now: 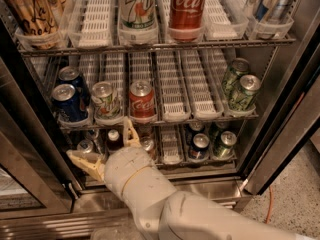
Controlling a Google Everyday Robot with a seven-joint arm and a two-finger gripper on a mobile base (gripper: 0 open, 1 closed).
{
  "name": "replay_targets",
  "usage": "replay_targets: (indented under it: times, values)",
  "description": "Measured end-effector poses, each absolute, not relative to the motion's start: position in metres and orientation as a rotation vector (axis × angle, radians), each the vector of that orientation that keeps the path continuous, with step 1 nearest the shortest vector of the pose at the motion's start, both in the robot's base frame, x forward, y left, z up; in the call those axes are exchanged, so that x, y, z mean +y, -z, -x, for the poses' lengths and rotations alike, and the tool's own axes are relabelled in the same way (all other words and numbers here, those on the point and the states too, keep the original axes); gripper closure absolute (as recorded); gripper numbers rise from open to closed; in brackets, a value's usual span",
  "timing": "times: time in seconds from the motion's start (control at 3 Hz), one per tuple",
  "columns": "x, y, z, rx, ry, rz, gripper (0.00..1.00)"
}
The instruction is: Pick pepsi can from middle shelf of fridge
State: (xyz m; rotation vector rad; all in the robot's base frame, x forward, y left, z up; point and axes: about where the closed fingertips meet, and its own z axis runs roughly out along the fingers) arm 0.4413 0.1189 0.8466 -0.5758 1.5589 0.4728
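Observation:
Two dark blue pepsi cans stand in the leftmost lane of the middle shelf [200,117], one at the front [68,104] and one behind it [75,78]. A white-and-green can [105,101] and a red Coca-Cola can [142,101] stand to their right. My gripper [107,147] is open and empty, just below the middle shelf's front edge. One tan finger [130,133] points up under the red can. The other finger [84,161] points left, below the pepsi cans. My white arm [165,209] comes in from the lower right.
The fridge's dark door frame [30,134] stands at the left and another post [290,124] at the right. Two green cans [241,88] stand at the shelf's right. Tall cans stand on the top shelf [150,47]. Bottles and cans [200,145] stand on the bottom tier.

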Motion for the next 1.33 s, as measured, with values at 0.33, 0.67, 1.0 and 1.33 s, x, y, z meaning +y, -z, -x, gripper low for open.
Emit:
replay_targets:
  times: [0.33,0.67,1.0,1.33]
  values:
    - [0.119,-0.847,-0.441,1.559,-0.473,0.576,0.39]
    - [0.13,-0.842,-0.441,1.563,-0.49,0.604,0.63]
    - [0.13,-0.842,-0.44,1.563,-0.49,0.605,0.81]
    - [0.13,-0.842,-0.44,1.563,-0.491,0.605,0.64]
